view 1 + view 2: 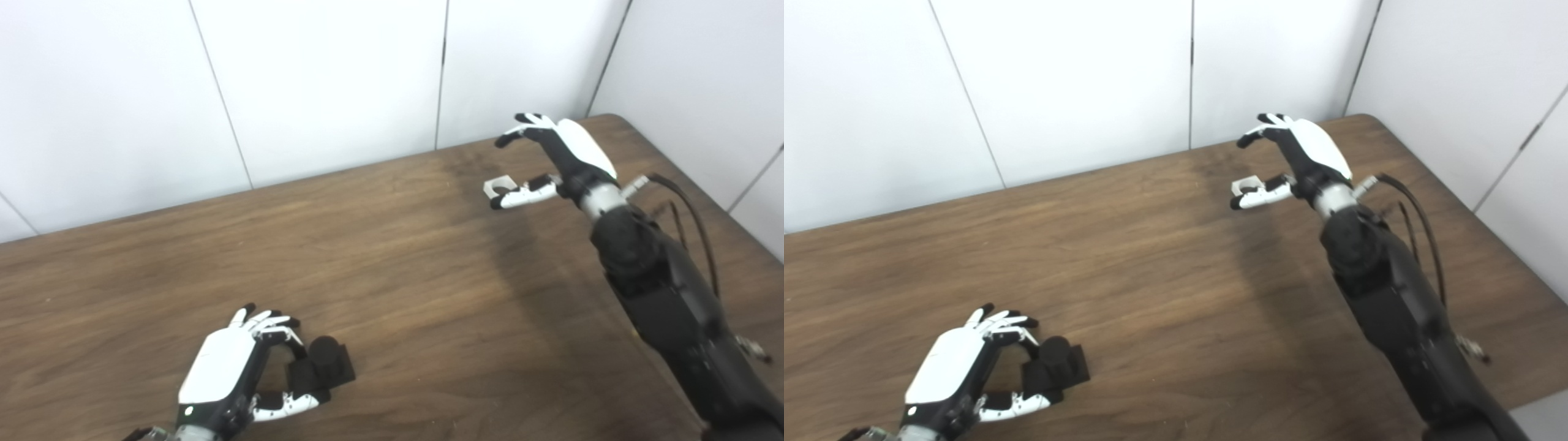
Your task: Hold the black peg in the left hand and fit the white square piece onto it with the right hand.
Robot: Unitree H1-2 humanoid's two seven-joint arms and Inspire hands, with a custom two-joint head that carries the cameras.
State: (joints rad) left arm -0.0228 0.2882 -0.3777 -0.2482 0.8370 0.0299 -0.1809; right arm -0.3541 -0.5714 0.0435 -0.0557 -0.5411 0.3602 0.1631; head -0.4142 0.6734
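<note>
The black peg point(327, 362), a short cylinder on a square black base, stands on the wooden table point(392, 263) at the near left. My left hand point(236, 367) lies beside it, fingers curled over its far side and thumb at its near side, not clearly gripping. The white square piece point(499, 184) with a round hole lies at the far right of the table. My right hand point(563, 153) is open over it, fingers spread above and thumb next to its near edge. The piece also shows in the right eye view point(1244, 182).
White wall panels stand behind the table. The table's right edge and far right corner point(612, 119) lie close to my right arm, with loose black cables point(692, 214) along the forearm. Bare wood lies between the two hands.
</note>
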